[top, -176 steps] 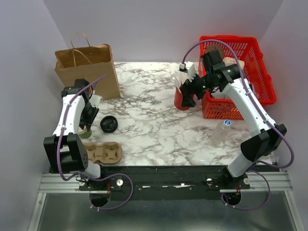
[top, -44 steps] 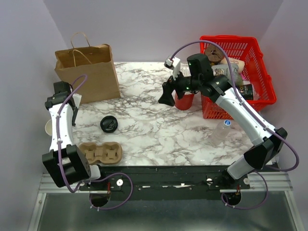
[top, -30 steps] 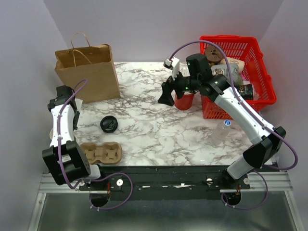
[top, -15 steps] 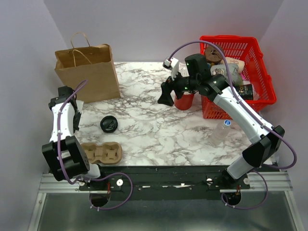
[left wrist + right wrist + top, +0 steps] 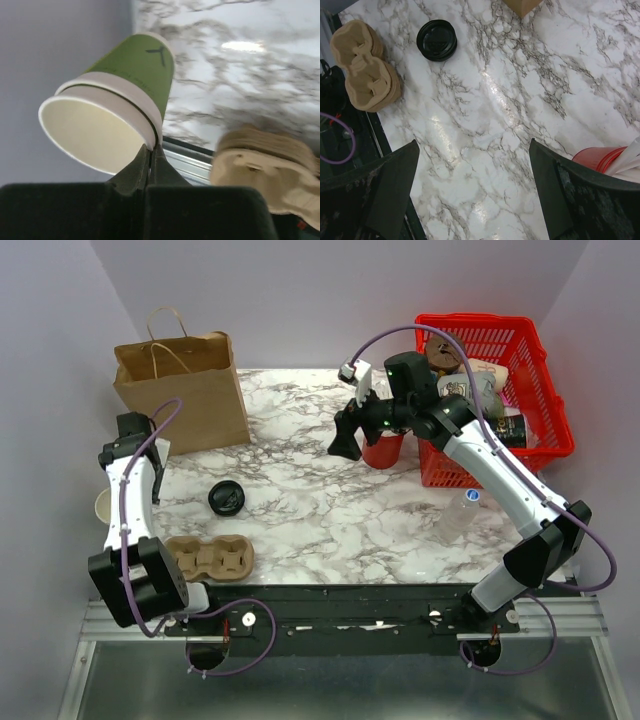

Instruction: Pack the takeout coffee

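Our left claw (image 5: 150, 154) is pinched fully together on the pale rim of the takeout coffee cup (image 5: 132, 80). As far as we can judge, one finger sits inside the mouth and one outside, so the cup's wall is all it has hold of. We see the cup tipped well over, its open mouth toward the wrist camera, with nothing visible inside. From above, it hangs off the left edge of the bench (image 5: 320, 505), beside the left arm and clear of the marble.

Its black lid (image 5: 227, 498) lies apart on the bench, not on the cup. Just nearer to us than the lid sits the cardboard cup carrier (image 5: 210, 558), its wells vacant. Behind them stands the brown paper bag (image 5: 185, 390), upright.

Our right claw (image 5: 475, 187) hangs with its fingers spread wide and nothing between them. It is above the middle of the bench, next to the red cup of white sticks (image 5: 383, 448).

We judge the task barely begun: the cup is gripped, and that is all. What is left, as we read it, is to bring the cup upright, fit the lid, and seat it in the carrier or take it straight to the bag. Then it has to go inside.
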Available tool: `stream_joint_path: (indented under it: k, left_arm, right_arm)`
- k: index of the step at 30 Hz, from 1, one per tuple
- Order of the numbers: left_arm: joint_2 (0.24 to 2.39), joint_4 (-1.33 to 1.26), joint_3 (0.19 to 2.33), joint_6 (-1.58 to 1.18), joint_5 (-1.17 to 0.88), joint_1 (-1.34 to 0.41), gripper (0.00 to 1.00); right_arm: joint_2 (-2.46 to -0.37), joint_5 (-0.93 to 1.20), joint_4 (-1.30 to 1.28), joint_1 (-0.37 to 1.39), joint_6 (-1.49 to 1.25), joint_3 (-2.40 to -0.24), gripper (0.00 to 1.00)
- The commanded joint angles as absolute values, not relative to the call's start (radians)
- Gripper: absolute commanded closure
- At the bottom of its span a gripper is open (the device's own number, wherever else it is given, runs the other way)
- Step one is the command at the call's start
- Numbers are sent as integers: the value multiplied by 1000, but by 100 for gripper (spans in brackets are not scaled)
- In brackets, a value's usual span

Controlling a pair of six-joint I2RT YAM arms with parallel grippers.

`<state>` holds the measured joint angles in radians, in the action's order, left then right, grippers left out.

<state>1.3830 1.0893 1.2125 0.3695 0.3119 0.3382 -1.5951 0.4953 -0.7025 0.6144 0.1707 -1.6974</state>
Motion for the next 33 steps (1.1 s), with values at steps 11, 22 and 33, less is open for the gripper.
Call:
stream_joint_path:
  k: [11, 22, 33]
  left_arm:
    - [1431, 1325, 1468, 417, -30, 532, 100]
    - [1489, 1463, 1618, 304, -138, 390, 100]
    - [1518, 1471, 1822, 273, -254, 29, 100]
  right_arm:
    - [-1612, 488, -686, 620, 181, -1713, 0]
    - [-1655, 525, -675, 626, 109, -1759, 0]
    - [-1799, 536, -634, 646, -89, -1891, 0]
